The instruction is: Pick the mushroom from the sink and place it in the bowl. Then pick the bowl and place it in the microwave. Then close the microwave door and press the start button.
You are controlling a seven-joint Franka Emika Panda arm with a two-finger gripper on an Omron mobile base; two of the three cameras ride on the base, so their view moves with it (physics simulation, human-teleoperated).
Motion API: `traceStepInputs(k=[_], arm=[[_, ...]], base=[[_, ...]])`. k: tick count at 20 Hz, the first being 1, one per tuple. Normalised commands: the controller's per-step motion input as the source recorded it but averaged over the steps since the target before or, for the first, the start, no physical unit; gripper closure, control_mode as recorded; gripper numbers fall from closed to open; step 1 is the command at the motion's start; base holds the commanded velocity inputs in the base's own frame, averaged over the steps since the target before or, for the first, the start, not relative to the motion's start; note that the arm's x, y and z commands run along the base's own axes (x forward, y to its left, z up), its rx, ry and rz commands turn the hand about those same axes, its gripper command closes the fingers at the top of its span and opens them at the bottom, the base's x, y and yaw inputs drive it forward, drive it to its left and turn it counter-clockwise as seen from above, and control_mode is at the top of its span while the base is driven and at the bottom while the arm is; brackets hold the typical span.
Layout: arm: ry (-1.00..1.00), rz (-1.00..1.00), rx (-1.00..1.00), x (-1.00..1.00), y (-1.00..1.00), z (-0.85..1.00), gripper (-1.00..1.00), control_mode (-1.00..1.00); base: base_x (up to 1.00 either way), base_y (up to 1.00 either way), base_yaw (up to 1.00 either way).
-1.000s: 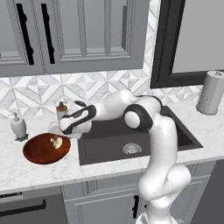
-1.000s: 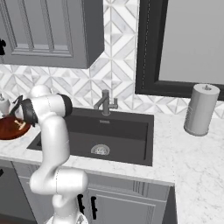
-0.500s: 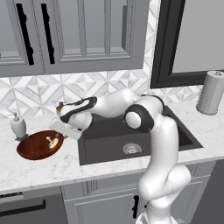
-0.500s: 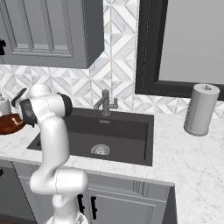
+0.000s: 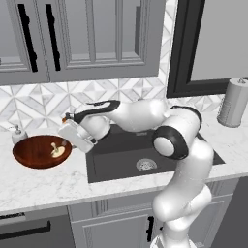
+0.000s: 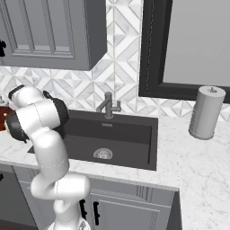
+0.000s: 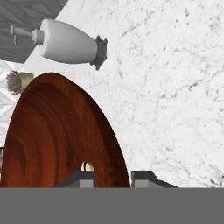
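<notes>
Against the view of a second ago, the hand has tilted and risen with the bowl point(image 5: 42, 151), holding its right rim, and the bowl is up off the counter, slightly higher and further left in the picture. In the hand view the gripper point(image 7: 113, 177) straddles that rim, fingertips point(image 7: 87, 178) apart, one inside and one outside, pressing on the wood. The mushroom point(image 7: 88, 166) lies in the bowl, just beside the inner fingertip. To lift well, keep the rim clamped firmly and the bowl level, or the mushroom may well roll out. Beyond the bowl stands a white soap dispenser point(image 7: 65, 41). The sink point(image 5: 145, 150) holds only its drain.
</notes>
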Motion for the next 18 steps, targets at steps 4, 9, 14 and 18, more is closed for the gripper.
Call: traceStepInputs(k=[4, 9, 14, 18], arm=[[0.0, 0.0, -0.01, -0.48, -0.31, 0.88, 1.0, -1.0], [0.0, 0.0, -0.2, -0.55, -0.37, 0.92, 1.0, -1.0], [0.0, 0.0, -0.15, -0.68, -0.62, 0.98, 1.0, -1.0], [0.0, 0.0, -0.05, -0.7, -0.76, 0.98, 1.0, -1.0]], base=[[0.0, 0.0, 0.0], [0.0, 0.0, 0.0], [0.0, 0.0, 0.0], [0.0, 0.0, 0.0]])
